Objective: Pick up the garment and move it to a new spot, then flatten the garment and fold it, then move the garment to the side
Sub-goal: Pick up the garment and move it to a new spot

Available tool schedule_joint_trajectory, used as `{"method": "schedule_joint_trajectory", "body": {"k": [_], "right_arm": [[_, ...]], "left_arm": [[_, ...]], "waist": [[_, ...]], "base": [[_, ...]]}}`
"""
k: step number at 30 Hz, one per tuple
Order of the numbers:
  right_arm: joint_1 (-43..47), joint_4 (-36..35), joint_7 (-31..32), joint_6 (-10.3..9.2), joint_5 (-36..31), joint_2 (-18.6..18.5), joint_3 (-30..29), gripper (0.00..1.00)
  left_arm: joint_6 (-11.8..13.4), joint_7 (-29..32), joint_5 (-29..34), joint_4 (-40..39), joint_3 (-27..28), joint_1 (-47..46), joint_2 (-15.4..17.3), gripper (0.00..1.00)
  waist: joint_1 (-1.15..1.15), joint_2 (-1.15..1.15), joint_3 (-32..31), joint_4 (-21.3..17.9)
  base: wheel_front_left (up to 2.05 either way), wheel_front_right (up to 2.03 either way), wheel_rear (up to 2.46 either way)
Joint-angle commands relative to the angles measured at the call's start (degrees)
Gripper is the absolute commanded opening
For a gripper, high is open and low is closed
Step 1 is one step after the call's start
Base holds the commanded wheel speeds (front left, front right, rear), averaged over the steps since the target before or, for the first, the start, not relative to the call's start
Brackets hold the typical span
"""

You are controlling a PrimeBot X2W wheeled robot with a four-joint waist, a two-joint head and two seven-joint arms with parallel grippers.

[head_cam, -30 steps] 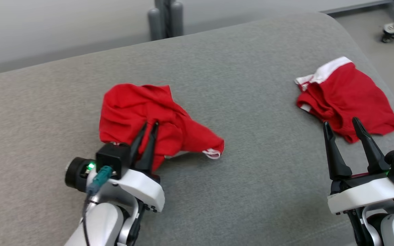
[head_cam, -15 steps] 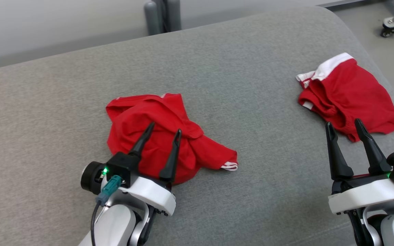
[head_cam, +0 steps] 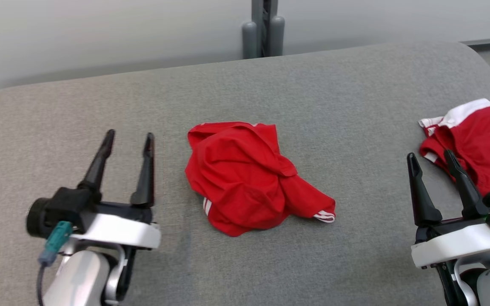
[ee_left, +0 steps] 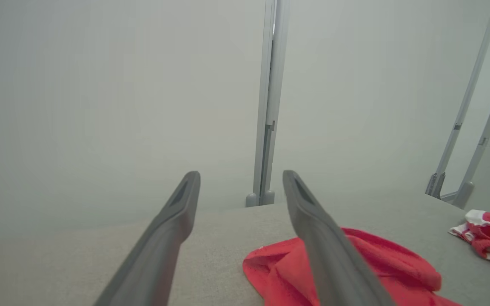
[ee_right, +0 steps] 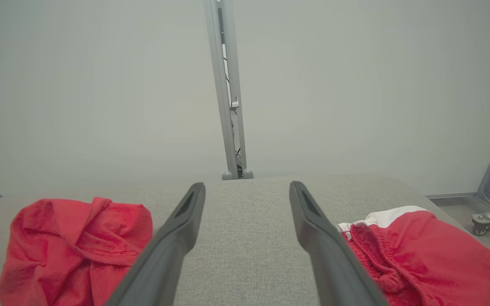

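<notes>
While the left tool (head_cam: pixel 129 135) hovers over the grey desk (head_cam: pixel 334 93) with its fingers (head_cam: pixel 97 163) apart and empty, the crumpled red garment (head_cam: pixel 245 178) lies loose just to its right, mid-desk, a white-striped hem poking out. Further right, the right tool (head_cam: pixel 429 155) also stands apart and empty, tips near the red shorts (head_cam: pixel 479 144) by the desk's edge. Likely trouble: pinching several bunched layers would drag the heap rather than spread it, and the right tool could snag the shorts.

Test lab, grey padded surface (head_cam: pixel 100 106), metal stand (head_cam: pixel 264 29) (bare wall (head_cam: pixel 100 34) behind)
</notes>
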Motion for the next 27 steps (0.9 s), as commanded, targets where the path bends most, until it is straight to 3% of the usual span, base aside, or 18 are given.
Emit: {"method": "schedule_joint_trajectory", "body": {"k": [1,10,14,27], "right_arm": [[0.57,-0.3,0.22,-0.02,-0.58,-0.42,-0.18,1.0],[2.06,-0.88,1.49,-0.02,-1.17,-0.69,-1.17,1.0],[3.08,-1.1,2.2,-0.02,-1.63,-0.99,-1.29,1.0],[7.38,-1.85,4.67,-0.02,-2.32,-1.09,-0.77,1.0]], "left_arm": [[0.35,-0.23,-0.09,-0.71,1.26,1.21,1.3,1.0],[1.31,0.73,-2.07,-4.36,5.55,6.87,5.39,1.0],[2.53,2.21,-2.16,-6.67,5.86,9.6,6.18,1.0],[3.18,5.46,-2.91,-7.93,3.91,14.82,7.08,1.0]], "waist": [[0.0,0.0,-1.08,1.5],[0.0,0.0,-3.46,4.11],[0.0,0.0,-4.92,4.66],[0.0,0.0,-9.33,5.44]], "base": [[0.0,0.0,0.0],[0.0,0.0,0.0],[0.0,0.0,0.0],[0.0,0.0,0.0]]}}
